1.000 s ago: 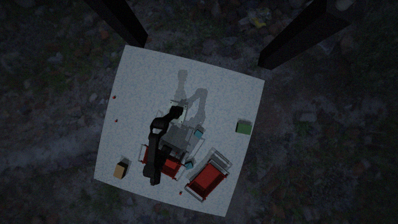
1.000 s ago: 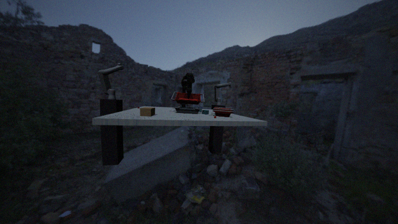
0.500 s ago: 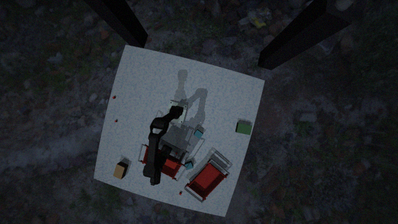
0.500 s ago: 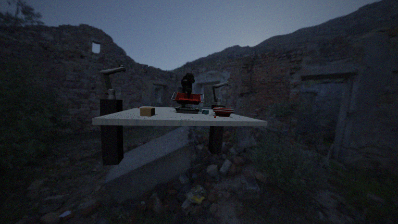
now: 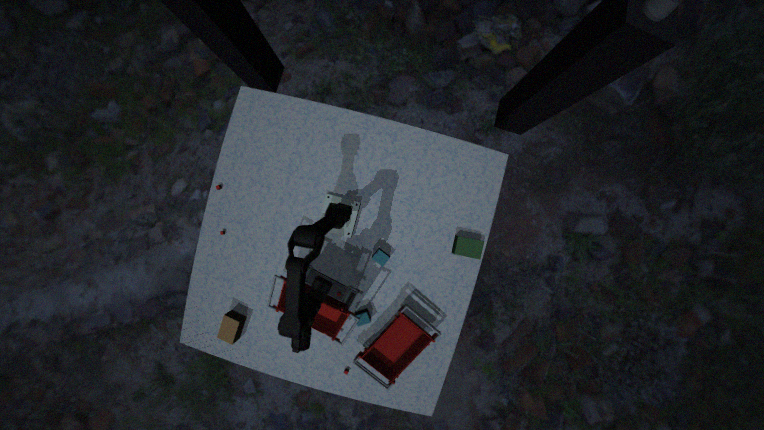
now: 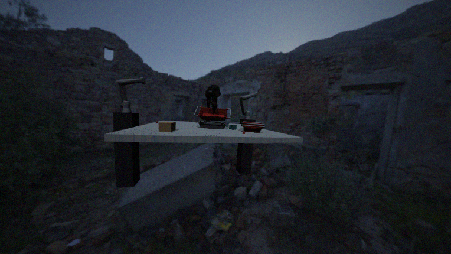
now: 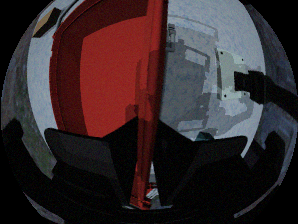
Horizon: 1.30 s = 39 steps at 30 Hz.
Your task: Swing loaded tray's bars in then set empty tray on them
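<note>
My gripper (image 5: 323,291) (image 6: 213,109) (image 7: 145,119) is shut on a long side wall of the empty red tray (image 5: 330,315) (image 6: 205,113) (image 7: 107,70). The wall stands between the fingers in the wrist view. This tray hangs tilted above the table, with its wire bars (image 5: 274,291) sticking out past its ends. The other red tray (image 5: 380,363) (image 6: 252,128) stands on the table to the right, apart from it. Its bars (image 5: 372,373) lie close along its two short ends; how they sit over the top is hard to tell. Its red inside looks empty.
A teal block (image 5: 363,318) lies between the trays, another teal block (image 5: 380,257) farther back. A green block (image 5: 467,246) is near the right edge, an orange block (image 5: 229,326) (image 6: 166,126) at front left. A tiny red piece (image 5: 346,370) lies left of the standing tray.
</note>
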Motion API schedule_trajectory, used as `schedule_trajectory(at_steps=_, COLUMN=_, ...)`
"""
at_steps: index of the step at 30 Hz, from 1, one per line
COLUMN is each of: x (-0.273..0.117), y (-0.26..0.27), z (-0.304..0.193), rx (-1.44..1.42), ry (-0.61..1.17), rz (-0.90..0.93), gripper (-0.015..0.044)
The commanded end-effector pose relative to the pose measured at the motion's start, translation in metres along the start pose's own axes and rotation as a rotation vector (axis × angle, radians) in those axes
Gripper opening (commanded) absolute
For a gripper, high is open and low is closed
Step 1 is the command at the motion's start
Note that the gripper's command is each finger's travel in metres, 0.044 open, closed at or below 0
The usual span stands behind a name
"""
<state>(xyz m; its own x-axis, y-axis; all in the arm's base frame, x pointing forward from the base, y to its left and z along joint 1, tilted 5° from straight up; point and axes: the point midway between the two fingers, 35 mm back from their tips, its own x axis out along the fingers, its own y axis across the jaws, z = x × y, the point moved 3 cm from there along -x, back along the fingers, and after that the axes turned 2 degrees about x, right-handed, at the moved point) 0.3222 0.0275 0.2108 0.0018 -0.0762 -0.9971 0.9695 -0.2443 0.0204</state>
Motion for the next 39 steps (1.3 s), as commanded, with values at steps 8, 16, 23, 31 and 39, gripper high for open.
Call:
schedule_trajectory(at_steps=8, x=0.003, y=0.001, z=0.001, rx=0.003, ry=0.008, rz=0.038, gripper=0.0000)
schedule_trajectory(at_steps=16, x=0.009, y=-0.001, z=0.000, rx=0.003, ry=0.008, rz=0.038, gripper=0.0000)
schedule_trajectory(at_steps=23, x=0.014, y=-0.004, z=0.000, rx=0.003, ry=0.008, rz=0.038, gripper=0.0000)
schedule_trajectory(at_steps=31, x=0.023, y=-0.009, z=0.000, rx=0.003, ry=0.008, rz=0.037, gripper=0.0000)
schedule_trajectory(at_steps=39, x=0.029, y=-0.013, z=0.000, rx=0.003, ry=0.008, rz=0.037, gripper=0.0000)
